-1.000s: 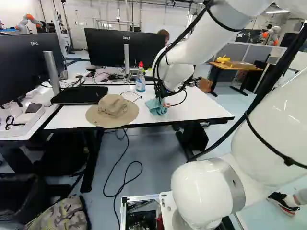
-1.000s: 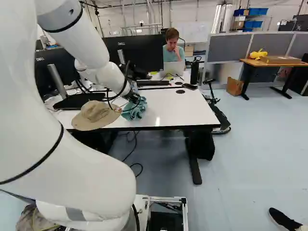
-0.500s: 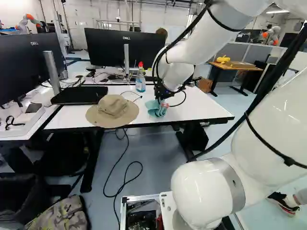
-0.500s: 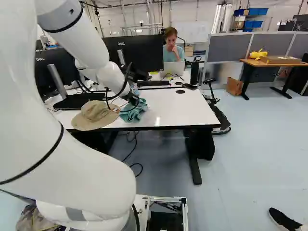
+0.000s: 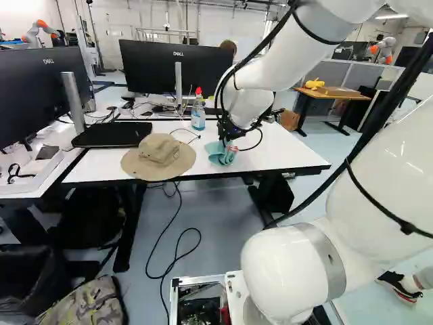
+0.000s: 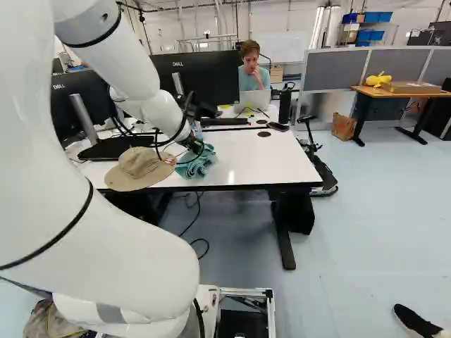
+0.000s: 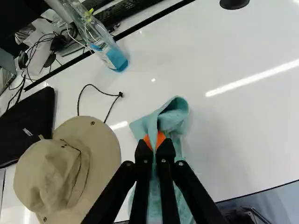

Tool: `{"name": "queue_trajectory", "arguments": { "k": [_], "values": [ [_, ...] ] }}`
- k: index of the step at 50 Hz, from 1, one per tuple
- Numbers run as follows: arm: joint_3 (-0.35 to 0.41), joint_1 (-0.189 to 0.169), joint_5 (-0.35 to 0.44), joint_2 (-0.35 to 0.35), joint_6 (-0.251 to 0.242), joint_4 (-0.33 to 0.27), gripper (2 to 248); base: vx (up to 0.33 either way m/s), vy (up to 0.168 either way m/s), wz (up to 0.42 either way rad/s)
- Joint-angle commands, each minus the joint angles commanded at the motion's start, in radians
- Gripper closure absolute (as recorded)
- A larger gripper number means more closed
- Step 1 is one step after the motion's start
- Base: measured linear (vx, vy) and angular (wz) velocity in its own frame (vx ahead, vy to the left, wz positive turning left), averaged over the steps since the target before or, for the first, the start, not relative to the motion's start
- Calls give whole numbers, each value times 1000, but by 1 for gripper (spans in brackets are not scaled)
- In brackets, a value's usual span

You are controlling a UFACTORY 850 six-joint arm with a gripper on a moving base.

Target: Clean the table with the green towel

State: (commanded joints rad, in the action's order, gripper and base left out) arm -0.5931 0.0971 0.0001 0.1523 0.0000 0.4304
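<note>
One green towel (image 7: 175, 115) lies bunched on the white desk (image 5: 291, 157), nr its front edge, w/ an upper fold pinched in the jaws. Jaws are almost closed, just a thin gap filled w/ cloth; orange pads (image 7: 148, 140) press it from both sides, rest of towel spreads under & ahead of them. White arm (image 5: 265, 62) reaches over the desk to it. Tan brimmed hat (image 5: 159, 157) sits nr the towel, just apart, to its L in the L base view. Thin blk cord (image 7: 100, 92) curls on the desk btwn hat & spray bottle (image 5: 198, 112), the latter upright, red nozzle, blue liquid, behind the towel. Flat blk case (image 7: 29, 125) lies on hat's other side. Past the desk's rear edge: keyboard (image 7: 125, 10) & lg. monitor (image 5: 172, 66); a 2nd monitor (image 5: 42, 95) at far L of same view. Also back there, in R base view: open laptop (image 6: 255, 100) & tall blk flask (image 6: 285, 107). Further off, R side, wood-top table (image 6: 394, 91) w/ a yellow item (image 6: 378, 79) & cardboard box (image 6: 412, 87). Below desk, blk cables (image 5: 177, 250) loop on the floor; camo bag (image 5: 84, 302) nr the base.
</note>
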Motion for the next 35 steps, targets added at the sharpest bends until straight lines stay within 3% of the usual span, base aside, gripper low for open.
{"name": "queue_trajectory", "arguments": {
  "k": [35],
  "values": [
    [-116, -97, 0, -37, 0, 0, 225, 0, 0, 0]
  ]
}}
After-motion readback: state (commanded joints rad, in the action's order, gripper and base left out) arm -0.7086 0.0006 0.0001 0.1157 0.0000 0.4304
